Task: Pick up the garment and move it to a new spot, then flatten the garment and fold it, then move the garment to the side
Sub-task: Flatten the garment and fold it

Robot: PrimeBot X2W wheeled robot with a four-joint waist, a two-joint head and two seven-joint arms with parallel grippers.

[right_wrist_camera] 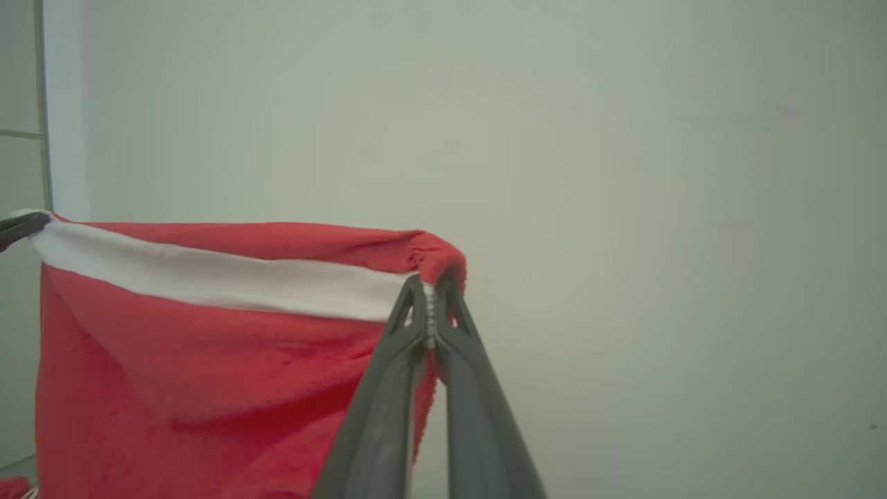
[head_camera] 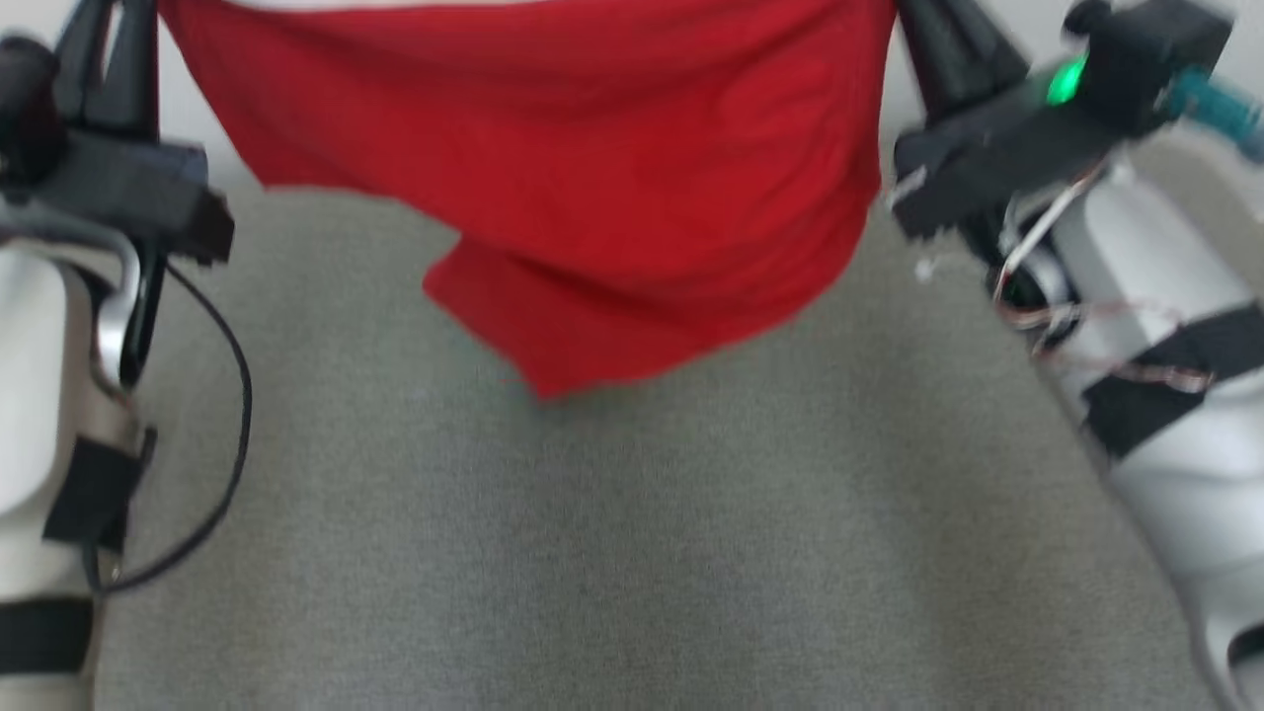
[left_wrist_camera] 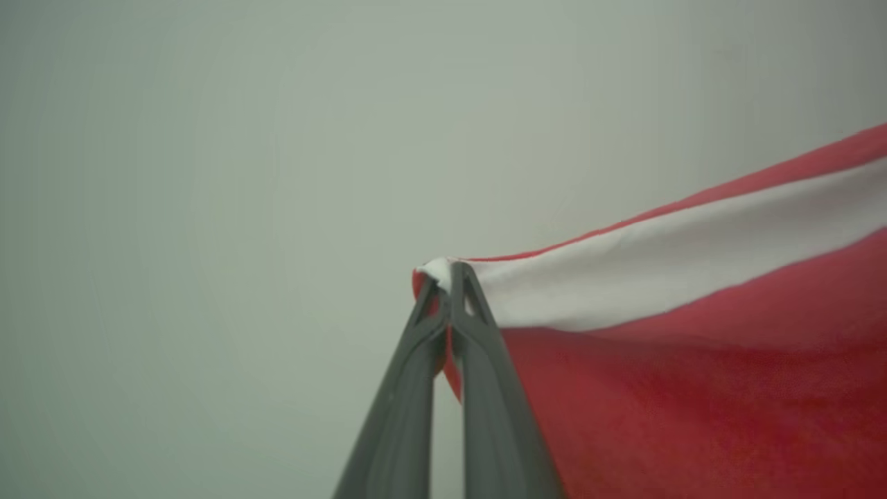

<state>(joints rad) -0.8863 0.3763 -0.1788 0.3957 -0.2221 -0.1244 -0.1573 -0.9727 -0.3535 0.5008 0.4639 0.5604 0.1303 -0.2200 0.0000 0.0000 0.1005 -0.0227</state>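
The garment [head_camera: 592,188] is red cloth with a white band along its top edge, hanging stretched in the air between both arms above the grey carpet. My left gripper [left_wrist_camera: 449,277] is shut on its one top corner, the white band [left_wrist_camera: 658,277] running away to the right. My right gripper [right_wrist_camera: 429,291] is shut on the other top corner, with the red cloth [right_wrist_camera: 208,374] hanging to the left. In the head view the left fingers [head_camera: 109,59] and right fingers [head_camera: 948,49] rise at either side of the cloth. Its lower hem dangles free.
Grey carpet [head_camera: 632,553] spreads below the hanging cloth. A pale wall [right_wrist_camera: 624,173] stands behind it in both wrist views. A black cable [head_camera: 232,395] loops off my left forearm.
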